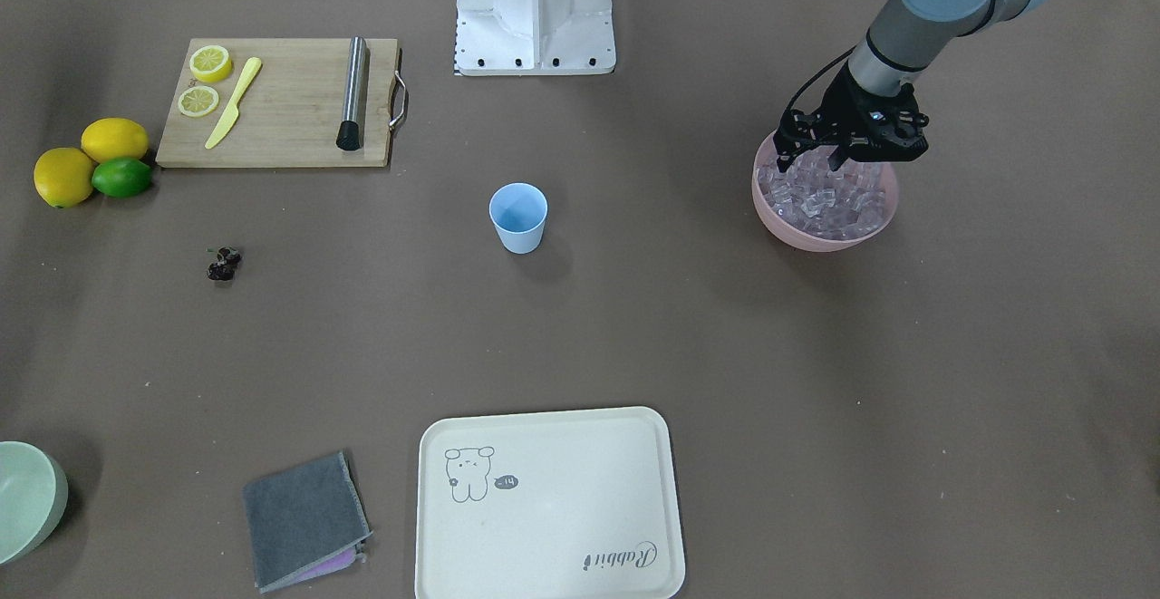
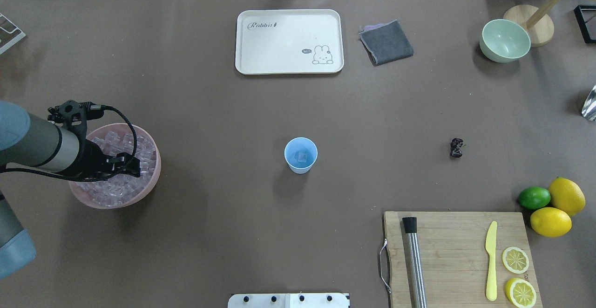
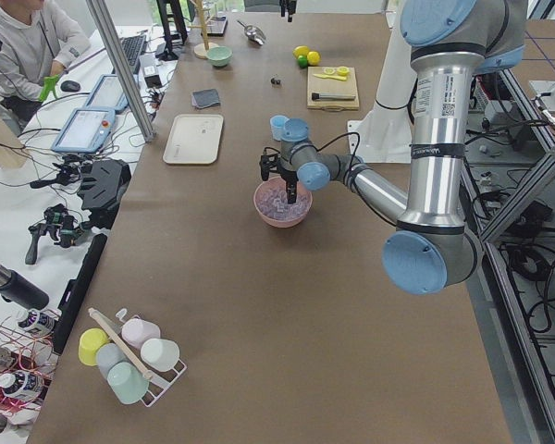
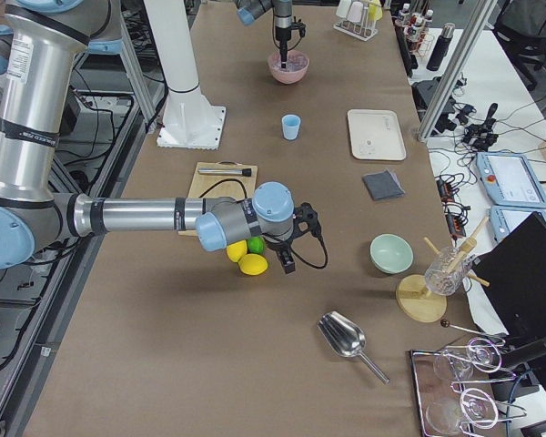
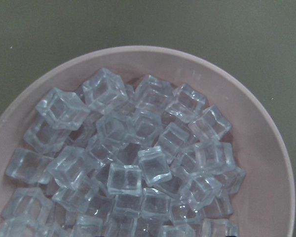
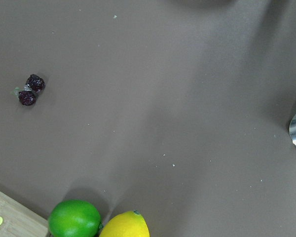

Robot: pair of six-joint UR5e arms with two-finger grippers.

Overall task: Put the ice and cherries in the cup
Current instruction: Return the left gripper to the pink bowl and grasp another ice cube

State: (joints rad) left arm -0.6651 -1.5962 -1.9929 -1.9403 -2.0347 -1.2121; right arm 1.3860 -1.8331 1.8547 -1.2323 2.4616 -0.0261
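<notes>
The light-blue cup (image 1: 518, 217) stands upright mid-table; the overhead view shows it (image 2: 301, 155) with one ice cube (image 2: 301, 157) inside. The rest of the ice (image 5: 138, 163) fills a pink bowl (image 1: 820, 238) at my left. My left gripper (image 1: 813, 160) hangs open just above that ice (image 2: 114, 187), fingertips (image 1: 787, 157) near the cubes. The cherries (image 2: 457, 147) lie on the table at my right, also in the right wrist view (image 6: 31, 90). My right gripper (image 4: 287, 259) hovers near the lemons; it is open.
A wooden cutting board (image 2: 456, 252) holds a metal muddler, a yellow knife and lemon slices. Two lemons (image 2: 565, 196) and a lime (image 2: 534, 197) lie beside it. A cream tray (image 2: 288, 42), grey cloth (image 2: 386, 42) and green bowl (image 2: 505, 41) are on the far side.
</notes>
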